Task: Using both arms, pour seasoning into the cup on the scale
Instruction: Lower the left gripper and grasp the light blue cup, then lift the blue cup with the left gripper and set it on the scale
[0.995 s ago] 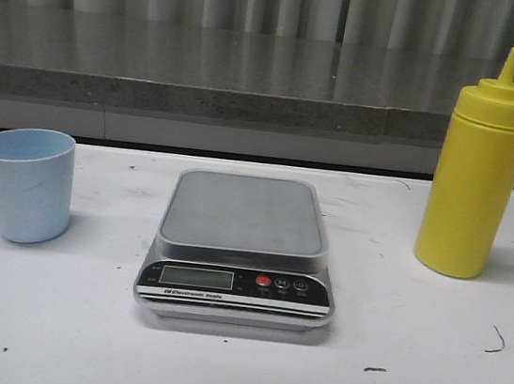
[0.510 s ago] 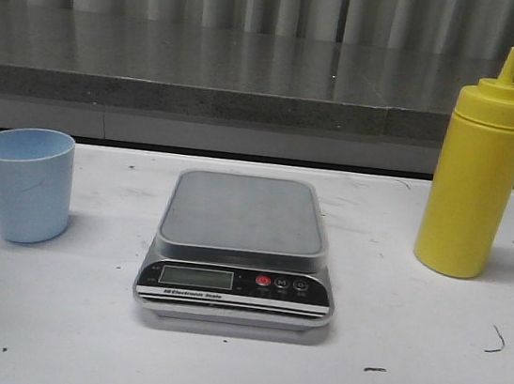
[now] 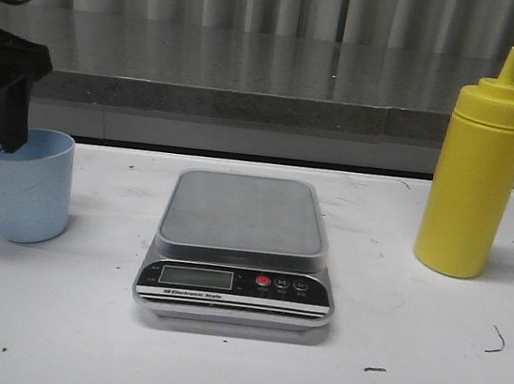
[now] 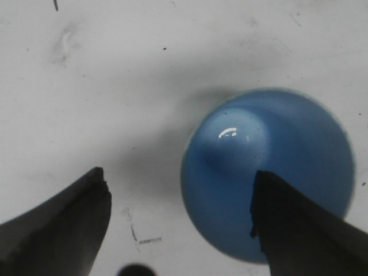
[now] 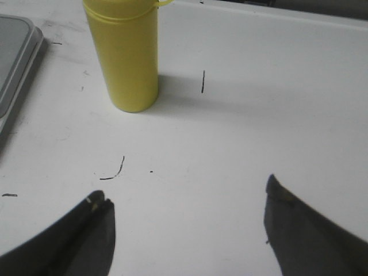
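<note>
The pale blue cup (image 3: 23, 185) stands upright on the table, left of the scale (image 3: 238, 246). My left gripper (image 3: 1, 120) is open above the cup's rim. In the left wrist view the left gripper (image 4: 178, 178) straddles the rim, with one finger over the cup's (image 4: 270, 172) mouth and the other outside it. The yellow seasoning bottle (image 3: 475, 173) stands upright right of the scale. My right gripper (image 5: 185, 190) is open and empty above the table, short of the bottle (image 5: 123, 57). The right gripper is out of the front view.
The white table (image 3: 405, 363) has small dark marks. A grey stone ledge (image 3: 252, 87) runs along the back. The scale's edge (image 5: 14, 57) shows beside the bottle in the right wrist view.
My left gripper has come into the front view from the upper left and now hangs over the cup. The cup, scale and bottle have not moved.
</note>
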`<state>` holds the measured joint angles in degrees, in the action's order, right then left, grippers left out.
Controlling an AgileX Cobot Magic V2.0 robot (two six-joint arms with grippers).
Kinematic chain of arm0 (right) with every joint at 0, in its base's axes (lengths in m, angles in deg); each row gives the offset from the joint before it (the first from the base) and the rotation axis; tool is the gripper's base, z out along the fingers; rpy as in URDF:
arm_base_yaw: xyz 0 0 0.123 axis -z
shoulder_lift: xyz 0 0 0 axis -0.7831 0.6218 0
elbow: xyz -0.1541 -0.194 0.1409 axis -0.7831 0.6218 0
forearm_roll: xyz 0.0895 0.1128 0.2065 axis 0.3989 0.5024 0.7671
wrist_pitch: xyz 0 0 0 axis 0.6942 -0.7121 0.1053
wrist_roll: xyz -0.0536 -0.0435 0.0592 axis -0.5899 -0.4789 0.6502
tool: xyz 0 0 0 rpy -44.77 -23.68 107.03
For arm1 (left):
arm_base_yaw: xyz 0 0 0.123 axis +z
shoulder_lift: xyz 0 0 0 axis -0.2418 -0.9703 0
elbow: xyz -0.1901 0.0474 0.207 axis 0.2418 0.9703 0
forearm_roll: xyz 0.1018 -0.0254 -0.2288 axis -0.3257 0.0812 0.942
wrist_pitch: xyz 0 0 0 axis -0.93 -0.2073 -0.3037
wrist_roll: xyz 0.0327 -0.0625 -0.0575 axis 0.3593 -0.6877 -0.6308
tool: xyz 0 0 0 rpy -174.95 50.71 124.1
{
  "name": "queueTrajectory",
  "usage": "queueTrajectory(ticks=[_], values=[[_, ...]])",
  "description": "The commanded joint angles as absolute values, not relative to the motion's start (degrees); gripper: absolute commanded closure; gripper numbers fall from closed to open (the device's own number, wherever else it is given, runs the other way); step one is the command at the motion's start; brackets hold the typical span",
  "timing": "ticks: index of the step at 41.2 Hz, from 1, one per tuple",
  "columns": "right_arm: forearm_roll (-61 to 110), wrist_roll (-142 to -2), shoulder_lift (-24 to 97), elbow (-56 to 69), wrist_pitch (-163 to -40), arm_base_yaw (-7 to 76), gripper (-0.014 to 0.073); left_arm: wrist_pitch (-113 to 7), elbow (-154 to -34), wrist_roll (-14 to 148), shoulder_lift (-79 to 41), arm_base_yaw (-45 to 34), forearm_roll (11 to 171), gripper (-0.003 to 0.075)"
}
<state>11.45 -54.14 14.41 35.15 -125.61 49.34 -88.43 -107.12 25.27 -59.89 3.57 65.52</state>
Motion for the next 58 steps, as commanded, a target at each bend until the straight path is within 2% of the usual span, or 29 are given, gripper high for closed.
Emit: queueTrajectory(ticks=[1, 11, 25, 38, 48, 58], values=[[11.1, -54.4, 14.8, 33.4, -121.9, 49.4, 0.0034, -87.0, -110.3, 25.2, -59.6, 3.1, 66.1, 0.0268], [11.1, -54.4, 14.8, 33.4, -121.9, 49.4, 0.0034, -85.6, -110.5, 25.2, -60.8, 3.1, 66.6, 0.0482], [11.1, -54.4, 14.8, 33.4, -121.9, 49.4, 0.0034, -87.2, -110.5, 25.2, -60.8, 3.1, 67.5, 0.0741], [11.1, -54.4, 14.8, 33.4, -121.9, 49.4, 0.0034, -93.3, -117.1, 25.2, -56.7, 2.1, 67.5, 0.074], [11.1, -54.4, 14.8, 33.4, -121.9, 49.4, 0.0034, -95.8, -126.7, 25.2, -57.9, -6.2, 68.0, 0.0741], [11.1, -54.4, 14.8, 33.4, -121.9, 49.4, 0.0034, -99.0, -136.0, 25.2, -66.1, -14.4, 68.0, 0.0741]])
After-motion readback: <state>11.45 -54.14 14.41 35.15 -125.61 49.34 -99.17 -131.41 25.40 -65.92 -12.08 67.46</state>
